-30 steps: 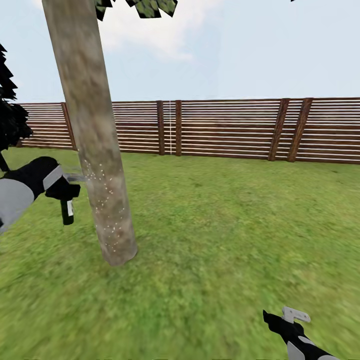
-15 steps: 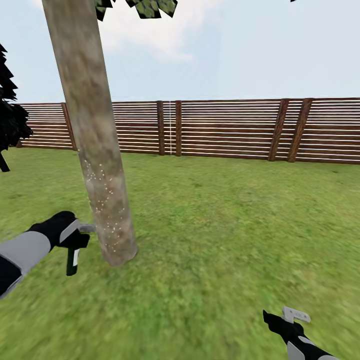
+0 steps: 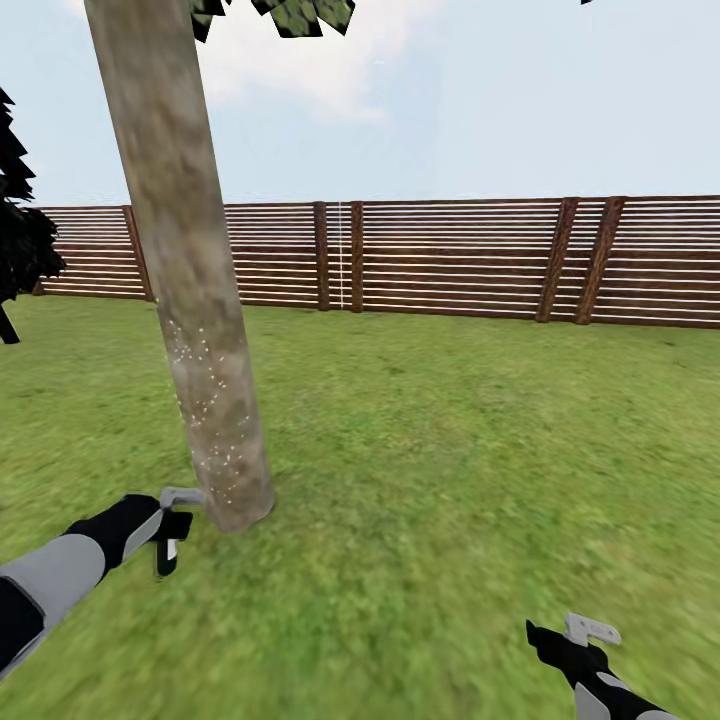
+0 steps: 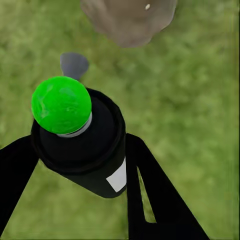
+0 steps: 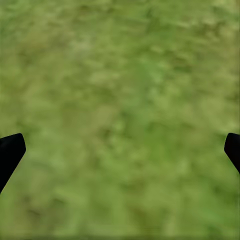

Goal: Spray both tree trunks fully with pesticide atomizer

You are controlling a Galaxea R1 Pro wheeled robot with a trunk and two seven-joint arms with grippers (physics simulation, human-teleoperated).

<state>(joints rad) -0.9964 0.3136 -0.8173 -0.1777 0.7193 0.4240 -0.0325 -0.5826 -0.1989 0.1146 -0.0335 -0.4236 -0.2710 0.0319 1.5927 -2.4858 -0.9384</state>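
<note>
Grass (image 3: 450, 480) runs wide & open to the right of the trunk (image 3: 190, 300), all the way to the slat fence (image 3: 450, 255) at the back; lots of room on that side. Fence closes the far edge across the whole head view. Dark narrow tree (image 3: 20, 230) at the far left edge, well apart from the trunk.

Trunk stands left of centre, leaning a bit, base on the grass. White specks dot its lower part. A few leaves (image 3: 290, 15) at the top edge.

L gripper (image 3: 170, 520) low, just beside the trunk base on its left; jaws clamped on the atomizer (image 3: 166, 555), which hangs down from it just above the grass. L wrist view: atomizer (image 4: 82, 145) is a dark can w/ a white label and a bright green dome on top, black fingers (image 4: 150, 190) either side, touching it. Trunk base (image 4: 127, 20) near, ahead of the can; small grey part between them.

R gripper (image 3: 580, 640) at bottom right, well apart from the trunk, over bare grass. R wrist view: jaws spread wide, tips at the two side edges, nothing but grass (image 5: 120, 120) between.
</note>
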